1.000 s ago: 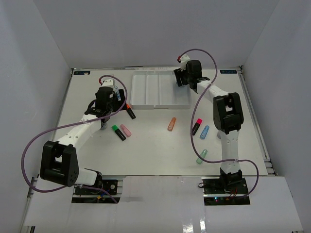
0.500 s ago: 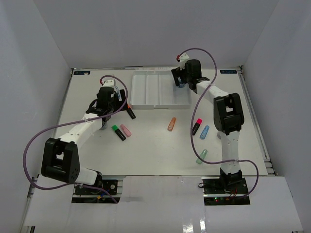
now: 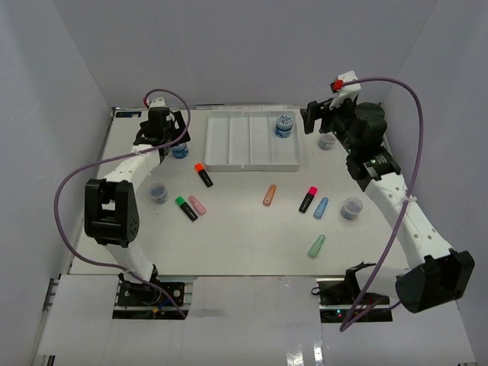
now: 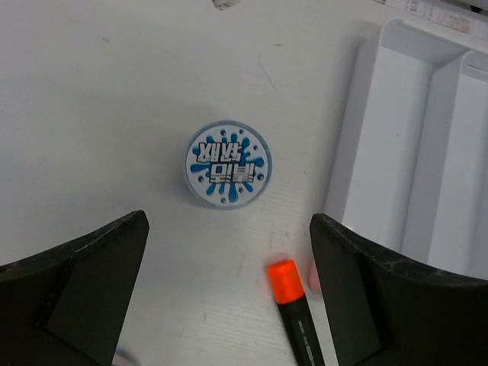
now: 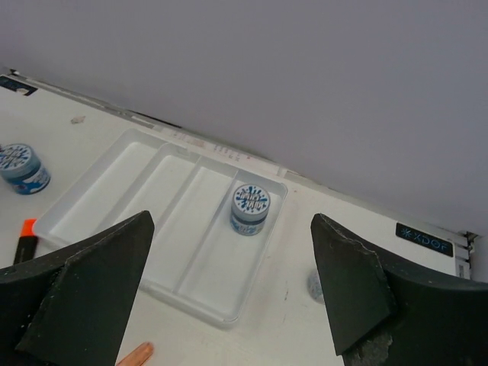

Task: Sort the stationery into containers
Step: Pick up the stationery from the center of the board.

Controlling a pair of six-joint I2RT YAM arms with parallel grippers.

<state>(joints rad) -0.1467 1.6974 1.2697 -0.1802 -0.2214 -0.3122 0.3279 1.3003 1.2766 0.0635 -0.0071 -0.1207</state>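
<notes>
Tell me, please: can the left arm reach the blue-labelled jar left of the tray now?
Probably yes. The left tool hangs open right above the jar, with nothing between them; the orange-capped highlighter and the tray lie clear to one side.

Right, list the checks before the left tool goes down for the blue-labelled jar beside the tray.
1. Left tool open, nothing in it: ok.
2. Blue-labelled jar upright, lined up with the gap between the fingers: ok.
3. Orange-capped highlighter apart from the jar: ok, though near one finger's path.
4. Tray compartments nearest the jar bare: ok.
5. Right tool open, off the tray's right side: ok.
6. Left tool's height above the jar: cannot tell.
</notes>
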